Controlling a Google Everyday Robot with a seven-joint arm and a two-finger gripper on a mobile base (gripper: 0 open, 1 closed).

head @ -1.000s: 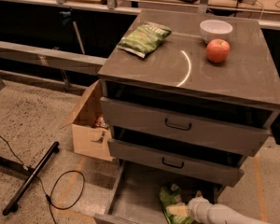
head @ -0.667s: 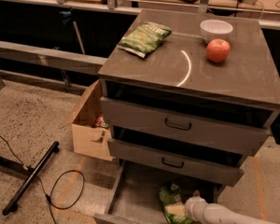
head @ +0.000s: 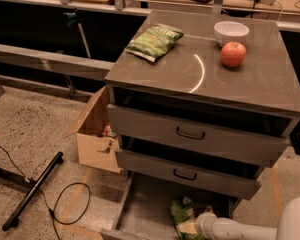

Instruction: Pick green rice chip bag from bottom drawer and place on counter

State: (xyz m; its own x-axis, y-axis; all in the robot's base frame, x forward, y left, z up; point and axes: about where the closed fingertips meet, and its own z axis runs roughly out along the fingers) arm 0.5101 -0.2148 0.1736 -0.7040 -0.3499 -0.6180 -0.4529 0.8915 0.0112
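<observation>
Green rice chip bag: where is it?
- On the floor of the open bottom drawer, right of middle.
- And the gripper?
- Your gripper is down in that drawer, against the bag's right edge. It's open.
- Counter?
- Olive chip bag, white bowl, apple.

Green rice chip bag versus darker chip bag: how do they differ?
The green rice chip bag lies in the bottom drawer, the darker chip bag on the counter. The first is brighter green, the second olive. The gripper is beside the first, far from the second. Both are green pouches.
</observation>
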